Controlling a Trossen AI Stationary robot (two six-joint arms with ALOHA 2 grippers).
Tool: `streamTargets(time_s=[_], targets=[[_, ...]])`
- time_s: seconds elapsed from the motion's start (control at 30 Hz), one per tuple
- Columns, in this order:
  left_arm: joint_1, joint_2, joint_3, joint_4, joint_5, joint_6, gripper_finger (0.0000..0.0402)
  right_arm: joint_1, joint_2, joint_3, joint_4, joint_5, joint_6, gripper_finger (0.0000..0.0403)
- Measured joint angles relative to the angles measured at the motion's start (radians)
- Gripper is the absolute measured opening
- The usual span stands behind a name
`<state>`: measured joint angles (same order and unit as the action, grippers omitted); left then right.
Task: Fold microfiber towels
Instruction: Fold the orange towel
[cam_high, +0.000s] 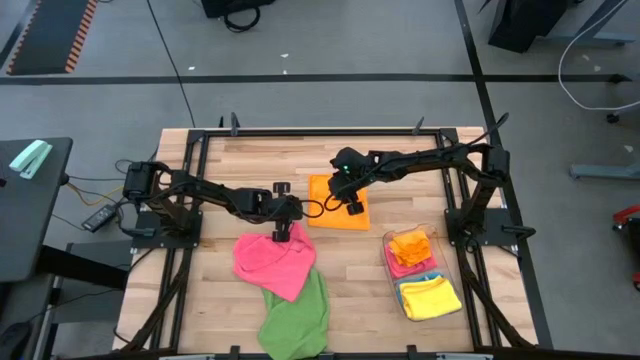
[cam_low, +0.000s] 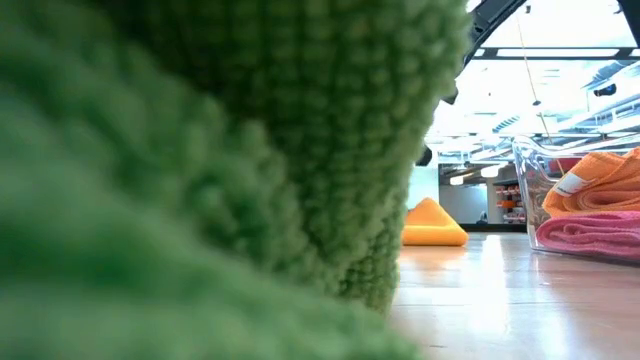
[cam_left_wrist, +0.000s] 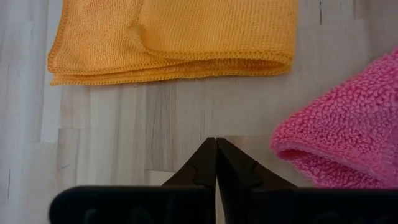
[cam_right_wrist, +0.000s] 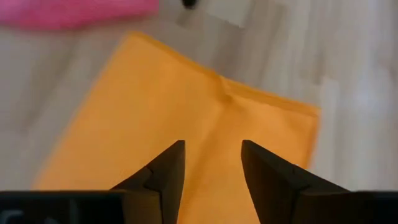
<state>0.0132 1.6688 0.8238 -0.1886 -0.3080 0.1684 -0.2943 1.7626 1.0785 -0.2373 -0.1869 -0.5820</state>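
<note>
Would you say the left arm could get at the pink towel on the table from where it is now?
Probably yes: the left gripper, shut and empty, hovers at the edge of the pink towel, with only bare table between them.

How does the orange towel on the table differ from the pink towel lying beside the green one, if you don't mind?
The orange towel is folded into a flat, neat rectangle; the pink towel lies rumpled and unfolded. The orange towel lies alone on the wood, under the right tool; the pink towel overlaps the green towel, with the left tool at its edge. Both are plain microfiber cloths on the table, outside the bin.
</note>
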Motion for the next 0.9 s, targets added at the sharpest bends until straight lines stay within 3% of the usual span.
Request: streamTargets(time_s=[0.13, 0.57, 0.9], targets=[[0.0, 0.0, 0.0, 0.0, 0.0, -0.001, 0.0018, 0.005, 0.0, -0.015, -0.004, -0.089, 0.07, 0.0165], [0.0, 0.0, 0.0, 0.0, 0.0, 0.0, 0.0018, 0.01, -0.021, 0.033, -0.377, 0.128, 0.108, 0.0165], [0.001, 0.0, 0.0, 0.002, 0.0, 0.0, 0.0023, 0.0, -0.075, 0.106, -0.607, 0.095, 0.308, 0.0165]])
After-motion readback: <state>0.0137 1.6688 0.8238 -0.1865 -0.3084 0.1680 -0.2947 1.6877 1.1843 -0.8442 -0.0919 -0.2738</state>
